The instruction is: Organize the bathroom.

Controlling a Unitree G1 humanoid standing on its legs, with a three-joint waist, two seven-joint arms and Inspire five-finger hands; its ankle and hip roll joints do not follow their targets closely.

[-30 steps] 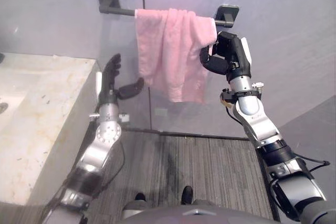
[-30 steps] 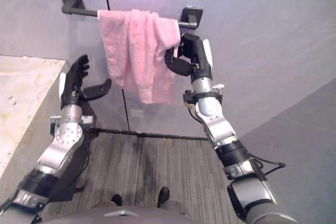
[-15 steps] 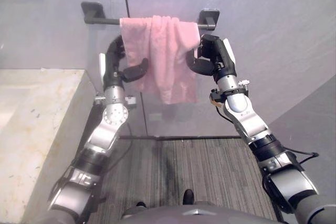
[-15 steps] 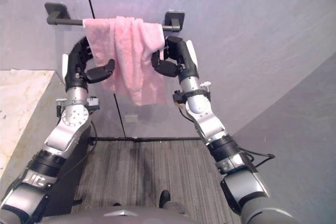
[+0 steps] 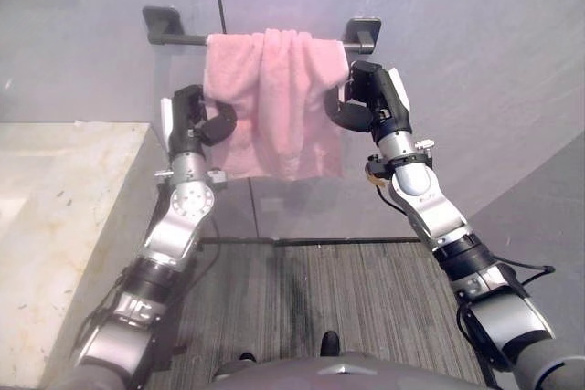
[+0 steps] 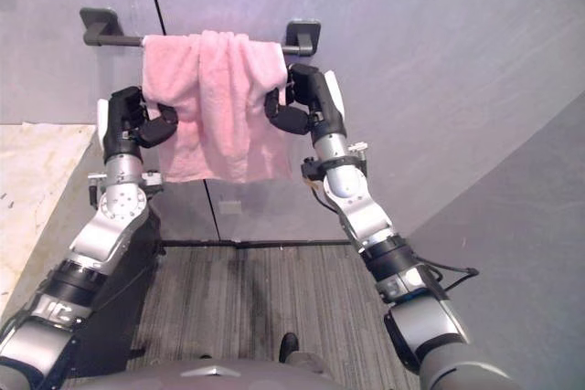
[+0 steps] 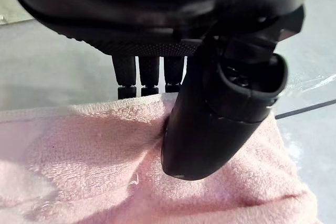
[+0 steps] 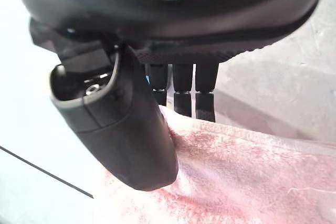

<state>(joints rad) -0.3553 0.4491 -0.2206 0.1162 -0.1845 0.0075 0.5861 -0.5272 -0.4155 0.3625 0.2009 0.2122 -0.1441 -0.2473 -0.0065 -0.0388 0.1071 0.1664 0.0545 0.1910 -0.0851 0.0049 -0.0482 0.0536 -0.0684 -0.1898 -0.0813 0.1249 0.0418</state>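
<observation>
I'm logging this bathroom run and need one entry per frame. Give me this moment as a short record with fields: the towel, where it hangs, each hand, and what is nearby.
towel: pink towel, draped bunched over the rail
rail: dark towel bar mounted on the grey wall
left hand: left hand pinching the towel's left edge between thumb and fingers
right hand: right hand pinching the towel's right edge, just under the bar's right bracket
nearby: pale stone counter on the robot's left

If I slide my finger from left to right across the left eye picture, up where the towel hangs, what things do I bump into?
Stone counter → left hand, pinching the towel's left edge → pink towel hanging on the dark towel bar → right hand, pinching the towel's right edge → grey wall.
</observation>
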